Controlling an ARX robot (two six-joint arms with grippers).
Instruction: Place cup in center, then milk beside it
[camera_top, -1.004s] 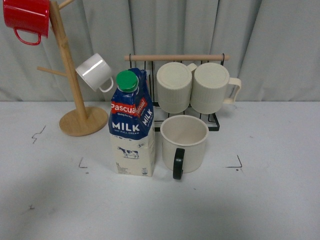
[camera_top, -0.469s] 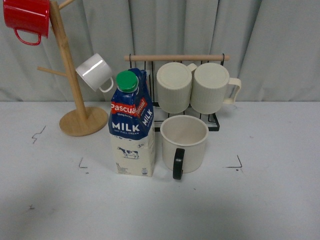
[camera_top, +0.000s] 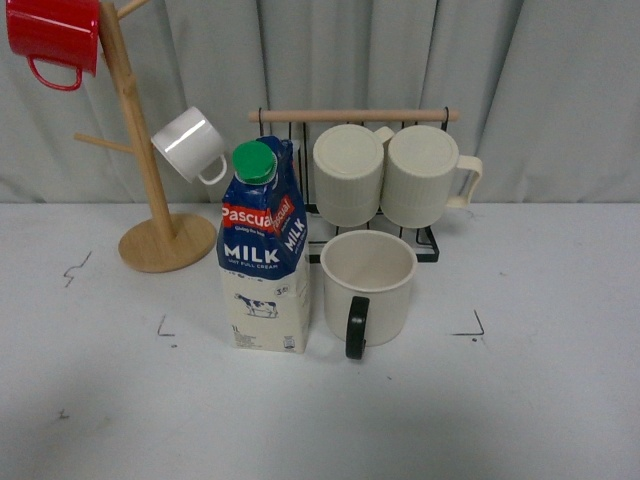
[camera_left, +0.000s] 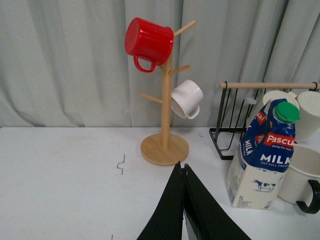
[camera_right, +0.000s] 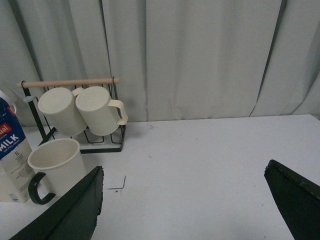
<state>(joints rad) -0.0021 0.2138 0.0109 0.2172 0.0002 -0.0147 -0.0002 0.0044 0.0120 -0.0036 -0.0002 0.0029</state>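
Note:
The cup (camera_top: 368, 288), a wide cream mug with a black handle facing front, stands upright in the middle of the white table. The milk (camera_top: 264, 248), a blue carton with a green cap, stands right beside it on its left, nearly touching. Both also show in the left wrist view, the milk (camera_left: 262, 157) and the cup (camera_left: 302, 175), and in the right wrist view, the cup (camera_right: 55, 167) and the milk (camera_right: 11, 160). Neither arm shows in the front view. My left gripper (camera_left: 182, 165) is shut and empty, short of the milk. My right gripper (camera_right: 184, 172) is wide open and empty, to the right of the cup.
A black wire rack (camera_top: 350, 175) with a wooden rail holds two ribbed cream mugs (camera_top: 390, 175) behind the cup. A wooden mug tree (camera_top: 150, 150) at back left carries a red mug (camera_top: 55, 35) and a small white mug (camera_top: 190, 145). Grey curtain behind. Black corner marks (camera_top: 472, 328) on the table.

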